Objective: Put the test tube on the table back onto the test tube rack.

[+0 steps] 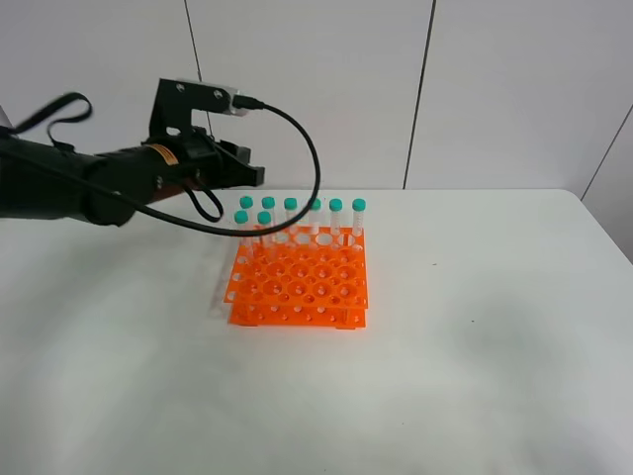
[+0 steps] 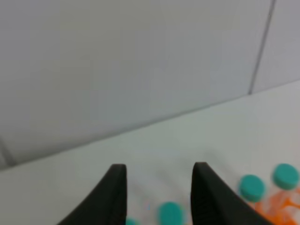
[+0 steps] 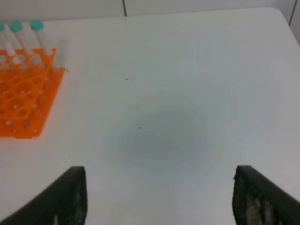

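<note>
The orange test tube rack (image 1: 297, 282) stands mid-table with several teal-capped test tubes (image 1: 314, 218) upright along its far rows. No test tube lies on the white table (image 1: 475, 346) in any view. My left gripper (image 1: 259, 176) hovers above and just behind the rack's far left corner. In the left wrist view its dark fingers (image 2: 117, 187) stand a little apart with nothing between them, and blurred teal caps (image 2: 251, 186) show below. My right gripper (image 3: 159, 171) is wide open and empty over bare table (image 3: 187, 70), to the right of the rack (image 3: 23, 98).
A white panelled wall (image 1: 415, 89) rises behind the table's far edge. A black cable (image 1: 307, 148) loops from the left arm's camera down toward the tube caps. The right arm is outside the exterior high view.
</note>
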Motion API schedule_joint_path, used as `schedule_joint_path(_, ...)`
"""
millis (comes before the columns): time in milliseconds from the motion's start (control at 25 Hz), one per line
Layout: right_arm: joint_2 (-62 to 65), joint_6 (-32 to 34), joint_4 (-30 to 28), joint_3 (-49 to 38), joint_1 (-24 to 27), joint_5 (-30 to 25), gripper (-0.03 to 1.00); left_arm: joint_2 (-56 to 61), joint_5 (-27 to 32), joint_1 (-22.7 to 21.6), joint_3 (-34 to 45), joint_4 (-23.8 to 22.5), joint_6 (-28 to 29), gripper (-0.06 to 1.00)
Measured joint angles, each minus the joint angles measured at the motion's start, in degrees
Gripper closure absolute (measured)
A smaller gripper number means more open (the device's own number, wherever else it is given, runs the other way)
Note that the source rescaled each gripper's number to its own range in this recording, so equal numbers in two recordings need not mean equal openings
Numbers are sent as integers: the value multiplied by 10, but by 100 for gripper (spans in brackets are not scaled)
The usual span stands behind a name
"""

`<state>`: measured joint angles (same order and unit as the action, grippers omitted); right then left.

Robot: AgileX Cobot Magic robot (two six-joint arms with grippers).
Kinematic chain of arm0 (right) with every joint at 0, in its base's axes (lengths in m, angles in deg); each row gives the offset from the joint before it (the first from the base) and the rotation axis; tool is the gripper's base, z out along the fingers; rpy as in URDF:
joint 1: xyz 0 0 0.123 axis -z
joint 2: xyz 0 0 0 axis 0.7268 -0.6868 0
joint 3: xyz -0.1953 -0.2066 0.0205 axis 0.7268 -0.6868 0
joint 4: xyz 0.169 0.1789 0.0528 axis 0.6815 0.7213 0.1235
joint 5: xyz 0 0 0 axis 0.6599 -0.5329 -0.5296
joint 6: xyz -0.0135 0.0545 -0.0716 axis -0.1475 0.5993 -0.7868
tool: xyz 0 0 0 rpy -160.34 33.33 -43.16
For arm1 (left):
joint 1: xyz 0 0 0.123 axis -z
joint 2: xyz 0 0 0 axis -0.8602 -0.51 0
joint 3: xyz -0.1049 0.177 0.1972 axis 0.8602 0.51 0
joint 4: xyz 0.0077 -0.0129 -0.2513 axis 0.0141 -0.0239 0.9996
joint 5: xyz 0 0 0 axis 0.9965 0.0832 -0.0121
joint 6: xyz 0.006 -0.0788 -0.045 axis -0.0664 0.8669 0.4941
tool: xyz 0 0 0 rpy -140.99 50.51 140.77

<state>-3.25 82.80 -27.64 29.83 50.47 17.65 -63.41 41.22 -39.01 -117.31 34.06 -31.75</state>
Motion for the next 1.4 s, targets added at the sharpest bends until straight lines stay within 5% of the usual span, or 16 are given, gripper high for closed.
schedule_joint_path(280,0,0,2,0,0,0,24,94,106,-140,0,4,-63,77)
schedule_joint_path(560,0,0,2,0,0,0,24,104,188,-280,0,4,-56,77)
schedule_joint_path(840,0,0,2,0,0,0,24,160,283,-284,0,4,-61,77)
schedule_joint_path(1040,0,0,2,0,0,0,24,291,440,-257,0,19,-78,77)
schedule_joint_path(1280,0,0,2,0,0,0,24,484,617,-191,2,122,-136,77)
schedule_joint_path(1400,0,0,2,0,0,0,24,585,710,-188,35,133,-156,77)
